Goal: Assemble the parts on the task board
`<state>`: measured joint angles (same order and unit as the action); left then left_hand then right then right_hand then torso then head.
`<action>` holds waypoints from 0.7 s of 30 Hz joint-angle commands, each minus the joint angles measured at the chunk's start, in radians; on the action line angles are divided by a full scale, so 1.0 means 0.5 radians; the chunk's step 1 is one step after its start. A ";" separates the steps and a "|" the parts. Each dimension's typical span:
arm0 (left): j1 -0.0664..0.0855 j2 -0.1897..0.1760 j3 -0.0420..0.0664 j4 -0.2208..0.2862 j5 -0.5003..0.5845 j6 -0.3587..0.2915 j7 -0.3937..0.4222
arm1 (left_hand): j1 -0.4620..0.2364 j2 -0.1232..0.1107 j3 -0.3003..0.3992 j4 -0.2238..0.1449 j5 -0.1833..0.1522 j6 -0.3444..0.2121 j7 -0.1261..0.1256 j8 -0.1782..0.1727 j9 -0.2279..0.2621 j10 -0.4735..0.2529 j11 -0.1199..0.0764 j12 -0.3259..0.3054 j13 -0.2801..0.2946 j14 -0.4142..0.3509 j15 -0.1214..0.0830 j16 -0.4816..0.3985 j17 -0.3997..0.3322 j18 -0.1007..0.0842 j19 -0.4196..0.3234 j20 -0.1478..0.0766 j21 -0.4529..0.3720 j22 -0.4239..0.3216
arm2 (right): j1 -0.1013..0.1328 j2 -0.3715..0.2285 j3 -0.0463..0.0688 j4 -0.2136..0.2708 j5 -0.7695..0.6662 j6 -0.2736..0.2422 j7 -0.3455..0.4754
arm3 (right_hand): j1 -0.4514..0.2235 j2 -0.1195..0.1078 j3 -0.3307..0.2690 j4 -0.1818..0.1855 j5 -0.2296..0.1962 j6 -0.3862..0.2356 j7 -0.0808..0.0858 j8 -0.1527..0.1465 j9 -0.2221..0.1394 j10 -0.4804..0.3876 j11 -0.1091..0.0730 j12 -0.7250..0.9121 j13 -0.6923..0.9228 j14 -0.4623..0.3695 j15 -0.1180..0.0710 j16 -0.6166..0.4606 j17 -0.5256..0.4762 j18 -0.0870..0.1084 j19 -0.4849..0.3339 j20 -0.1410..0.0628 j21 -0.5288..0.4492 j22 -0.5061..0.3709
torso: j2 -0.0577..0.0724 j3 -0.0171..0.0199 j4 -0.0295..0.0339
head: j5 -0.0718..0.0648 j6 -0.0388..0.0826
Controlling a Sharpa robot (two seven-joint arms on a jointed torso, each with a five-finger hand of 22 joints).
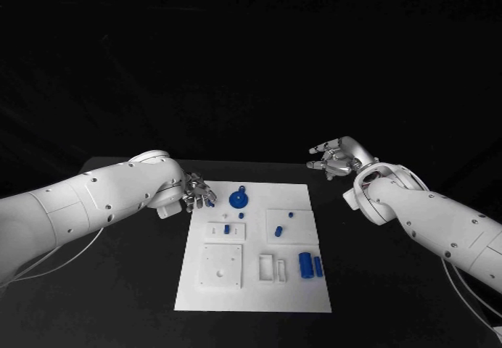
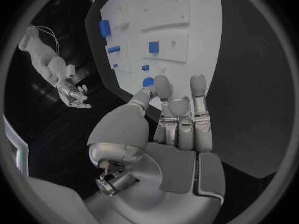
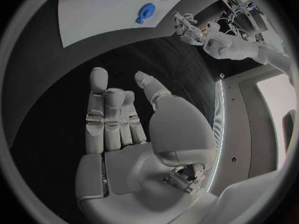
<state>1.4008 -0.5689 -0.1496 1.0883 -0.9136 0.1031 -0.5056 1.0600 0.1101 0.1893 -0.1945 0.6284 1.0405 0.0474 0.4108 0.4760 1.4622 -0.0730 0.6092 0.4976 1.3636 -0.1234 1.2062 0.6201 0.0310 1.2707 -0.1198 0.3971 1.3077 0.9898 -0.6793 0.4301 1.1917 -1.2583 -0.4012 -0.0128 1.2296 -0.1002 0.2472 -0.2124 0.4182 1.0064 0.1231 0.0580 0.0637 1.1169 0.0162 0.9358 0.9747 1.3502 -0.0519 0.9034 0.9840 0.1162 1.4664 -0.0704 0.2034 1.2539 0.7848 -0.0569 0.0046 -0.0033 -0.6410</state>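
The white task board (image 1: 254, 290) lies in the middle of the black table. A round blue part (image 1: 239, 197) sits near its far edge, with small blue parts (image 1: 279, 231) toward the middle. Two blue cylinders (image 1: 310, 266) stand near the right edge. My left hand (image 1: 192, 193) hovers at the board's far left corner and pinches a small blue part (image 1: 210, 203) between thumb and fingertip; the part (image 2: 147, 81) is hidden behind the fingers in the left wrist view. My right hand (image 1: 336, 159) is off the board past its far right corner, fingers (image 3: 99, 109) bent, holding nothing.
Raised white blocks (image 1: 223, 265) and slotted holders (image 1: 272, 268) stand on the board's near half. Bare black table (image 1: 125, 290) surrounds the board on all sides. My right forearm (image 1: 439, 225) runs along the board's right side.
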 commanded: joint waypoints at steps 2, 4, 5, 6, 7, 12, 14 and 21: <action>0.003 -0.064 -0.032 0.130 0.022 -0.140 -0.062 | -0.033 -0.009 0.089 -0.111 0.034 0.183 -0.152 0.008 0.623 0.097 -0.018 0.030 -0.011 0.032 0.002 0.015 0.081 0.039 0.003 0.023 0.016 0.037 | 0.000 0.006 0.001 -0.012 -0.005 0.043 0.007 | 0.000 -0.008 0.013 -0.001 -0.009 -0.015 -0.002 0.008 0.000 -0.007 -0.005 -0.007 0.000 0.003 -0.002 -0.013 -0.002 0.037 0.064 0.000 0.007 -0.003 | -0.017 -0.0004 0.009 | 0.000 -0.010; 0.003 -0.096 -0.053 0.187 0.019 -0.170 -0.066 | -0.035 -0.010 0.092 -0.115 0.048 0.181 -0.151 0.018 0.619 0.096 -0.017 0.035 -0.027 0.036 0.005 -0.001 0.098 0.057 0.004 0.038 0.017 0.037 | -0.001 0.007 0.001 -0.015 -0.006 0.045 0.008 | 0.000 -0.008 0.013 -0.001 -0.009 -0.015 -0.002 0.008 0.000 -0.007 -0.005 -0.007 0.000 0.003 -0.002 -0.013 -0.002 0.037 0.064 0.000 0.007 -0.003 | -0.022 0.0001 0.013 | -0.001 -0.018; 0.003 -0.107 -0.061 0.208 0.012 -0.184 -0.068 | -0.035 -0.010 0.092 -0.115 0.048 0.181 -0.151 0.018 0.619 0.096 -0.017 0.035 -0.027 0.036 0.005 -0.001 0.098 0.057 0.004 0.038 0.017 0.037 | -0.001 0.007 0.001 -0.016 -0.006 0.046 0.008 | 0.000 -0.008 0.013 -0.001 -0.009 -0.015 -0.002 0.008 0.000 -0.007 -0.005 -0.007 0.000 0.003 -0.002 -0.013 -0.002 0.037 0.064 0.000 0.007 -0.003 | -0.023 -0.0002 0.014 | -0.001 -0.019; 0.003 -0.120 -0.072 0.233 0.002 -0.203 -0.069 | -0.037 -0.012 0.093 -0.115 0.053 0.180 -0.152 0.022 0.615 0.097 -0.018 0.039 -0.034 0.043 0.004 -0.006 0.112 0.062 0.005 0.042 0.019 0.037 | -0.001 0.007 0.001 -0.017 -0.006 0.047 0.008 | 0.000 -0.008 0.013 -0.001 -0.009 -0.015 -0.002 0.008 0.000 -0.007 -0.005 -0.007 0.000 0.003 -0.002 -0.013 -0.002 0.037 0.064 0.000 0.007 -0.003 | -0.025 -0.0006 0.016 | -0.001 -0.020; 0.002 -0.131 -0.084 0.254 -0.008 -0.224 -0.069 | -0.037 -0.016 0.093 -0.118 0.069 0.186 -0.154 0.026 0.614 0.099 -0.019 0.045 -0.034 0.048 0.003 -0.003 0.125 0.064 0.008 0.042 0.022 0.038 | -0.001 0.008 0.001 -0.018 -0.006 0.047 0.008 | 0.000 -0.006 0.014 -0.002 -0.005 -0.017 -0.002 0.008 0.000 -0.010 -0.005 -0.007 0.001 0.001 -0.001 -0.015 -0.003 0.037 0.063 0.000 0.005 -0.002 | -0.026 -0.0001 0.017 | 0.000 -0.022; 0.001 -0.158 -0.136 0.320 -0.041 -0.314 -0.063 | -0.044 -0.024 0.098 -0.125 0.097 0.196 -0.157 0.030 0.606 0.099 -0.022 0.062 -0.042 0.064 0.002 -0.007 0.150 0.073 0.015 0.047 0.028 0.037 | -0.001 0.009 0.001 -0.021 -0.006 0.048 0.010 | -0.001 -0.006 0.014 -0.002 -0.004 -0.017 -0.002 0.008 0.000 -0.010 -0.005 -0.007 0.001 0.001 -0.001 -0.015 -0.003 0.037 0.063 0.000 0.005 -0.002 | -0.031 -0.0007 0.022 | -0.001 -0.027; -0.004 -0.161 -0.152 0.339 -0.058 -0.349 -0.062 | -0.047 -0.026 0.100 -0.127 0.102 0.199 -0.158 0.032 0.602 0.100 -0.023 0.072 -0.047 0.073 0.001 -0.009 0.167 0.076 0.019 0.047 0.032 0.037 | -0.002 0.010 0.001 -0.022 -0.006 0.048 0.011 | -0.002 -0.006 0.015 -0.002 0.000 -0.017 -0.002 0.008 0.000 -0.010 -0.005 -0.007 0.002 0.001 -0.002 -0.013 -0.002 0.037 0.063 0.000 0.005 -0.002 | -0.028 -0.0002 0.018 | 0.004 -0.027; -0.041 -0.158 -0.173 0.378 -0.158 -0.405 -0.055 | -0.050 -0.028 0.102 -0.129 0.112 0.202 -0.160 0.035 0.598 0.100 -0.025 0.083 -0.054 0.083 -0.001 -0.011 0.186 0.078 0.022 0.047 0.038 0.037 | -0.003 0.012 0.000 -0.025 -0.006 0.048 0.013 | -0.002 -0.006 0.015 -0.002 0.000 -0.017 -0.002 0.008 0.000 -0.010 -0.005 -0.007 0.002 0.001 -0.002 -0.013 -0.002 0.037 0.063 0.000 0.005 -0.002 | -0.024 -0.0002 0.013 | 0.007 -0.033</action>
<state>1.3825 -0.6502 -0.2363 1.2721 -0.9494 -0.0532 -0.5350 1.0255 0.0926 0.2198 -0.2332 0.6805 1.0492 0.0560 0.4212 0.5707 1.4639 -0.0785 0.6475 0.4719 1.3990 -0.1233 1.2074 0.7117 0.0545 1.2774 -0.1016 0.4123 1.3076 0.9890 -0.6744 0.4300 1.1792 -1.2584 -0.3899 -0.0125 1.2296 -0.1002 0.2472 -0.2124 0.4182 1.0065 0.1230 0.0580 0.0637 1.1169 0.0162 0.9358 0.9748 1.3502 -0.0519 0.8992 0.9840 0.1151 1.4664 -0.0704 0.2034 1.2539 0.7716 -0.0569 0.0123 -0.0001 -0.6561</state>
